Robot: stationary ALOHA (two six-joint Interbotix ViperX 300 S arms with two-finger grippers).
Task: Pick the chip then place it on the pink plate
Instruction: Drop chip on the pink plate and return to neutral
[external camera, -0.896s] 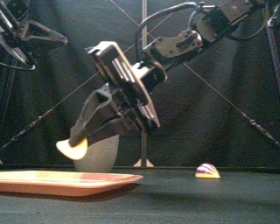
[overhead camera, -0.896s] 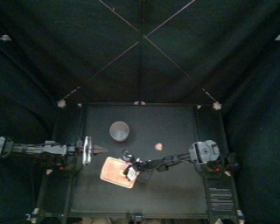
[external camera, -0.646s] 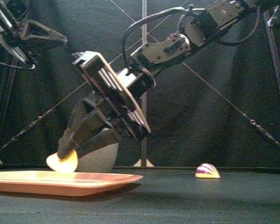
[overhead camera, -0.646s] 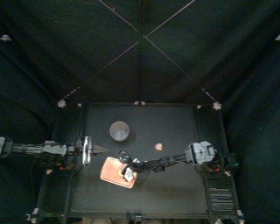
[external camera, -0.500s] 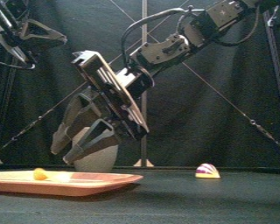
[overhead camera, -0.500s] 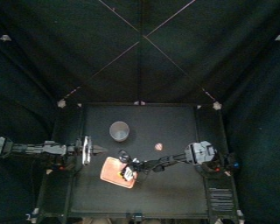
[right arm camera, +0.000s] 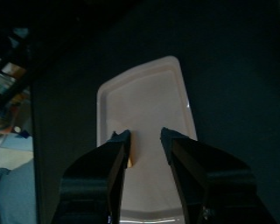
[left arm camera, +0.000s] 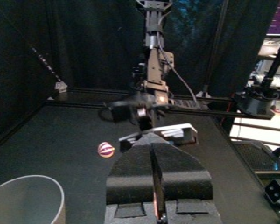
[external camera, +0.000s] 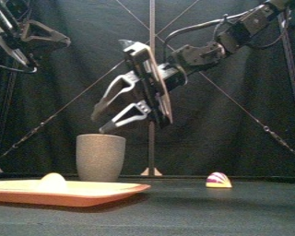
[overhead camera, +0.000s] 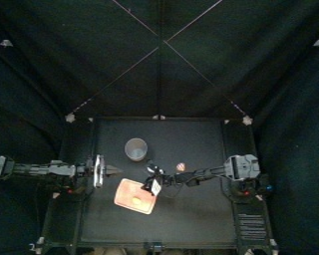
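The pale yellow chip (external camera: pixel 52 179) lies on the flat pink plate (external camera: pixel 82 192) near its middle, with nothing touching it. My right gripper (external camera: pixel 121 107) hangs open and empty well above the plate, to the right of the chip. From above, that gripper (overhead camera: pixel 152 180) is over the far edge of the plate (overhead camera: pixel 135 198). In the right wrist view the open jaws frame the plate (right arm camera: pixel 149 105), and a yellowish bit that may be the chip (right arm camera: pixel 130 160) shows beside one jaw. My left gripper (overhead camera: pixel 96 171) rests shut at the table's left side.
A tall grey speckled cup (external camera: pixel 100 157) stands behind the plate, further back on the table (overhead camera: pixel 137 148). A small pink and yellow toy (external camera: pixel 218 179) lies to the right (overhead camera: pixel 179 166).
My right gripper carried the chip down to the plate, opened and let it drop there, then rose and drew back to the right. The left arm stayed still.
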